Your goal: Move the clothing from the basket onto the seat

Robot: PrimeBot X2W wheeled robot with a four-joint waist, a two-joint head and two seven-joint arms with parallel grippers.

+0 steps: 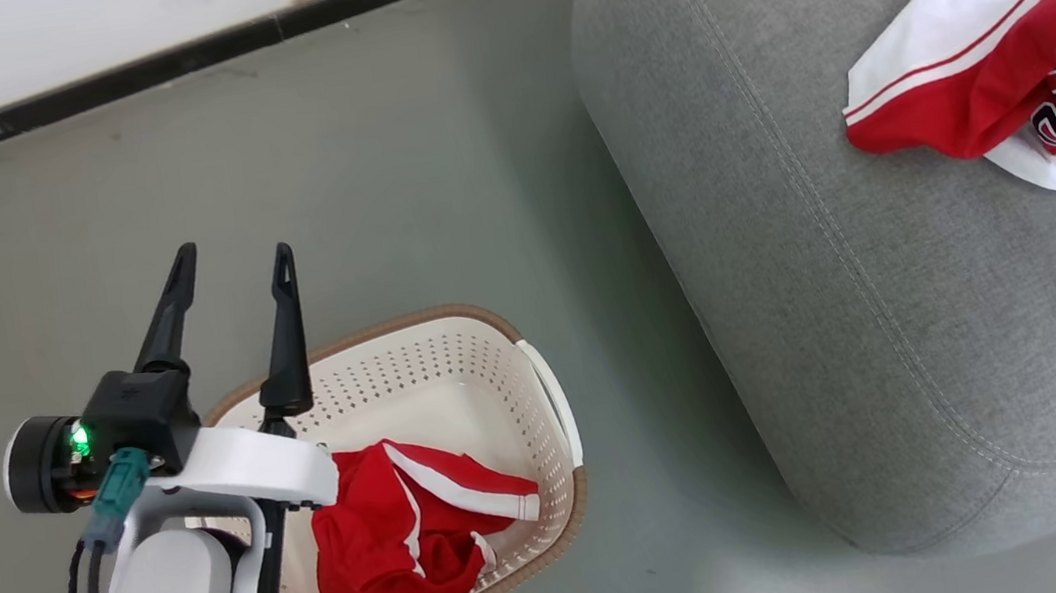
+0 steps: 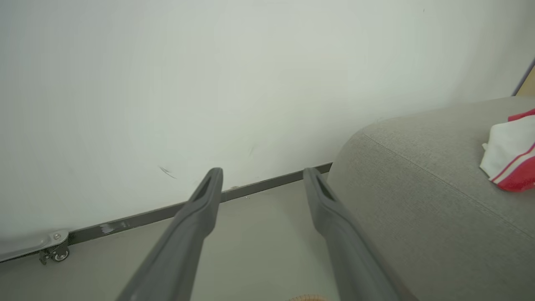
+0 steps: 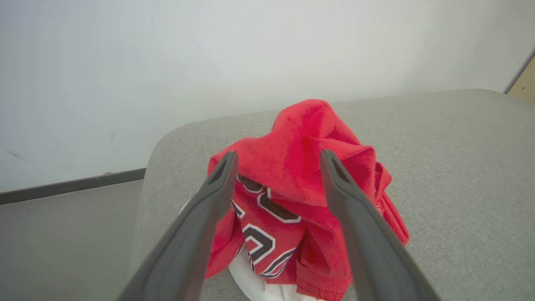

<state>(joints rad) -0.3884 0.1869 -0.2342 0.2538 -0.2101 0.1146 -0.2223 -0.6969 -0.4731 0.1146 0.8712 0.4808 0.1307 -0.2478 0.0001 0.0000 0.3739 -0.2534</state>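
Both your left fingers (image 1: pixel 287 346) and right fingers (image 3: pixel 200 217) stand open, so pinch the soft, light red garment (image 1: pixel 386 536) in the basket (image 1: pixel 436 368) by a thick fold; the jersey (image 1: pixel 997 98) lies on the seat (image 1: pixel 841 298).

Dark, white-edged block lettering is printed on the red jersey (image 3: pixel 271 234), which is crumpled on the seat (image 3: pixel 459 167). Only parts of a few characters are exposed between the folds, rounded shapes like an O or a C. No whole word or number can be read.
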